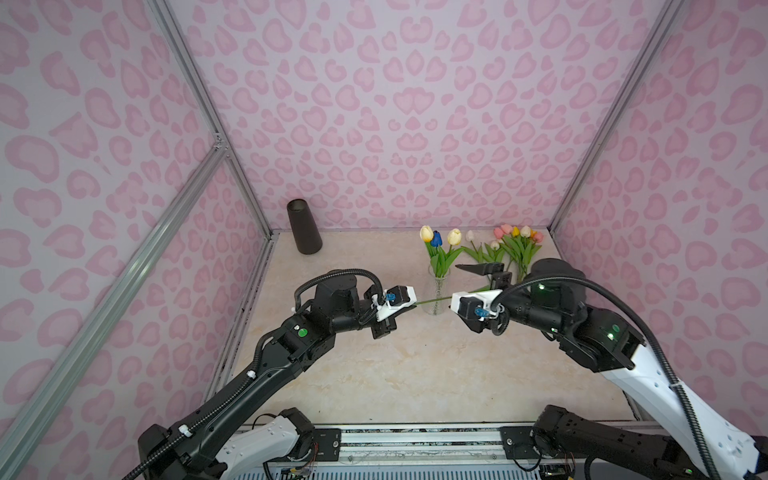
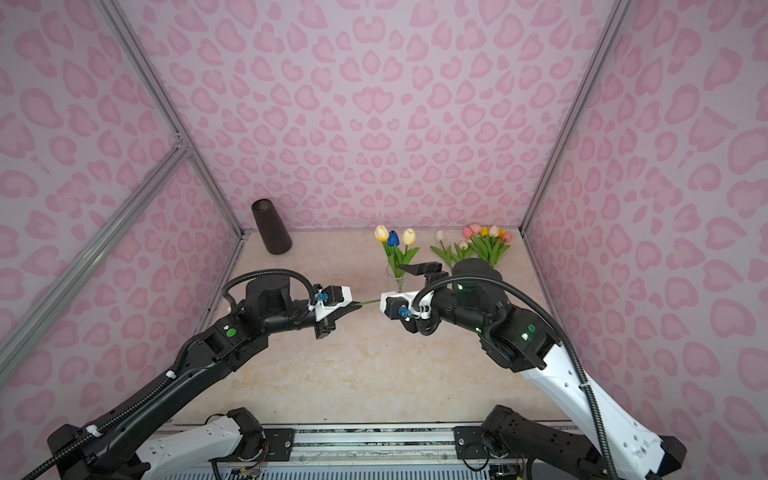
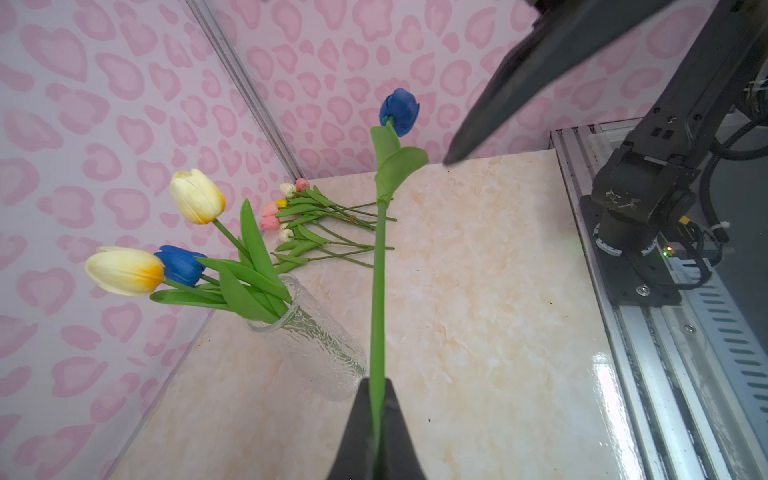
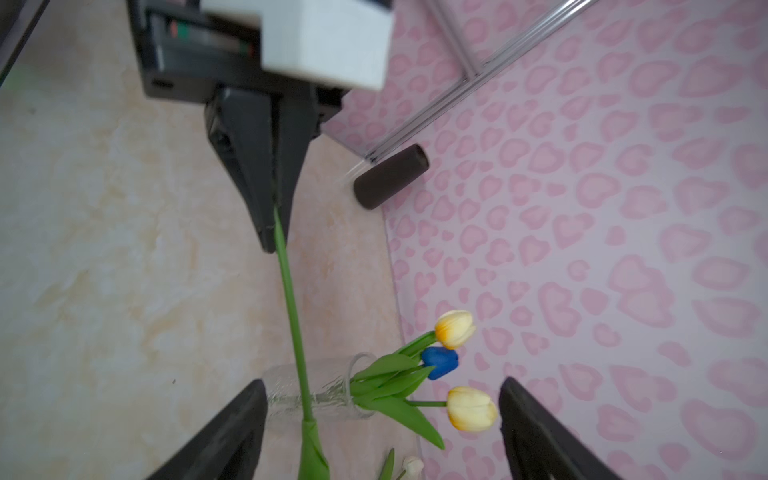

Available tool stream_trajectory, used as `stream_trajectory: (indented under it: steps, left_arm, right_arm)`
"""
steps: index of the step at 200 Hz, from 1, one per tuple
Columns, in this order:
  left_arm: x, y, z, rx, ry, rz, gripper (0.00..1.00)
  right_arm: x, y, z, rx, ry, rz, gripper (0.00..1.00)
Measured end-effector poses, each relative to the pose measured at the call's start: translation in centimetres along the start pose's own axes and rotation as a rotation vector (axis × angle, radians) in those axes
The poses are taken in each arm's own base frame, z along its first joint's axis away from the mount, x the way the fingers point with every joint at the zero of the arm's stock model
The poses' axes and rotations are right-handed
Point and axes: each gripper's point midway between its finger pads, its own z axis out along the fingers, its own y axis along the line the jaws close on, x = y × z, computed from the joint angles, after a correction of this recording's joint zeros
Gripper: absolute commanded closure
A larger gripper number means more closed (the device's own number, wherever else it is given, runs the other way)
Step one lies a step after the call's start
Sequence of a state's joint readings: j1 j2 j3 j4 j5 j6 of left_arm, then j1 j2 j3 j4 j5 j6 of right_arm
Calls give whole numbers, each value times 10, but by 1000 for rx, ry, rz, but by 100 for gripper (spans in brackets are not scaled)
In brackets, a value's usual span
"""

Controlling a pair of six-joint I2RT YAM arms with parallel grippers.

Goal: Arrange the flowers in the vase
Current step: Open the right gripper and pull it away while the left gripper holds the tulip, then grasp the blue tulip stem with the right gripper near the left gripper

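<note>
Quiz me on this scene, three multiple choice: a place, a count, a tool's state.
1. Where does the dark cone stand? A in the far left corner; B beside the glass vase; C on the flower pile.
2. How many tulips stand in the glass vase? A one; B three; C six.
3. How is the left tool? A open, empty; B shut on a blue tulip; C hidden.
Answers: 1 A, seen in both top views. 2 B, two cream heads, one blue head. 3 B, its fingers pinch the stem.
</note>
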State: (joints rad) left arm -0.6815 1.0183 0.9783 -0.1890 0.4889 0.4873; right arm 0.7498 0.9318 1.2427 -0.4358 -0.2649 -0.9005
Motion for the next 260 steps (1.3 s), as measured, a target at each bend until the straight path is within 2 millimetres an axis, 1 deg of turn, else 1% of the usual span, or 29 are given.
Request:
stream_trajectory:
  steps: [4, 9, 11, 14, 16, 18, 22, 30, 32, 40, 43, 44, 50, 57, 69, 72, 75, 85, 94, 107, 116, 129, 147, 162, 176, 191, 216, 249, 260]
  left_arm:
    - [-2, 3, -2, -23, -13, -1, 96]
    - [-4, 8, -4, -51, -29, -1, 96]
    - [-5, 10, -4, -67, -35, -1, 96]
    - [-5, 14, -6, -90, -42, -7, 96]
    - [-6, 15, -6, -101, -50, -6, 96]
    - [-8, 18, -7, -117, -60, -6, 96]
    - [-9, 21, -9, -141, -75, -9, 96]
    - [-13, 28, -13, -187, -112, -14, 96]
    - [-15, 30, -15, -202, -127, -13, 96]
    - [-21, 38, -19, -255, -169, -17, 96]
    - [-22, 40, -20, -269, -179, -18, 96]
    - [-26, 44, -22, -288, -198, -20, 96]
    - [-30, 48, -25, -318, -227, -22, 96]
    - [-36, 54, -29, -359, -267, -26, 96]
    - [-43, 63, -35, -415, -326, -29, 96]
    - [-45, 65, -37, -427, -340, -32, 96]
    - [-46, 66, -38, -436, -352, -33, 96]
    - [-51, 69, -42, -463, -389, -33, 96]
    - [-57, 72, -47, -487, -430, -37, 96]
    - [-62, 74, -56, -519, -489, -37, 96]
    - [-66, 73, -61, -526, -521, -34, 96]
    - [-71, 73, -67, -542, -563, -37, 96]
    - [-78, 73, -75, -558, -610, -28, 96]
    - [-82, 74, -77, -563, -629, -23, 96]
    - [-83, 74, -78, -563, -642, -25, 96]
    - [-83, 73, -75, -552, -640, -26, 96]
    - [-82, 73, -74, -545, -639, -24, 96]
    - [-81, 73, -72, -543, -634, -22, 96]
    - [-79, 73, -70, -541, -628, -25, 96]
  right_arm:
    - [-9, -11, -7, 61, -48, 22, 18]
    - [-16, -20, -13, 108, -84, 50, 18]
    - [-22, -28, -18, 149, -121, 77, 18]
    - [-27, -34, -21, 177, -145, 94, 18]
    - [-33, -42, -27, 215, -181, 124, 18]
    - [-34, -44, -29, 225, -190, 131, 18]
    - [-44, -56, -37, 276, -244, 174, 18]
    - [-54, -71, -46, 332, -311, 231, 18]
    - [-59, -77, -50, 356, -341, 251, 18]
    - [-67, -88, -57, 400, -411, 315, 19]
    - [-68, -90, -57, 404, -421, 327, 19]
    - [-71, -93, -59, 415, -448, 349, 20]
    - [-73, -95, -59, 421, -490, 387, 21]
    - [-76, -96, -56, 419, -545, 435, 23]
    - [-72, -91, -41, 390, -603, 521, 27]
    - [-68, -88, -31, 376, -616, 564, 28]
    - [-67, -87, -28, 371, -620, 577, 29]
    - [-56, -80, -6, 338, -637, 674, 31]
    - [-42, -71, 18, 300, -627, 779, 33]
    - [-27, -61, 39, 261, -611, 902, 35]
    - [-26, -61, 45, 255, -629, 961, 35]
    - [-31, -62, 49, 233, -675, 1021, 34]
    - [-34, -60, 58, 198, -695, 1085, 32]
    - [-39, -63, 66, 175, -704, 1113, 29]
    - [-48, -71, 74, 143, -728, 1133, 28]
    - [-52, -70, 83, 103, -732, 1154, 29]
    - [-59, -67, 94, 39, -738, 1169, 34]
    - [-70, -64, 100, -24, -766, 1165, 44]
    - [-73, -63, 101, -37, -777, 1158, 54]
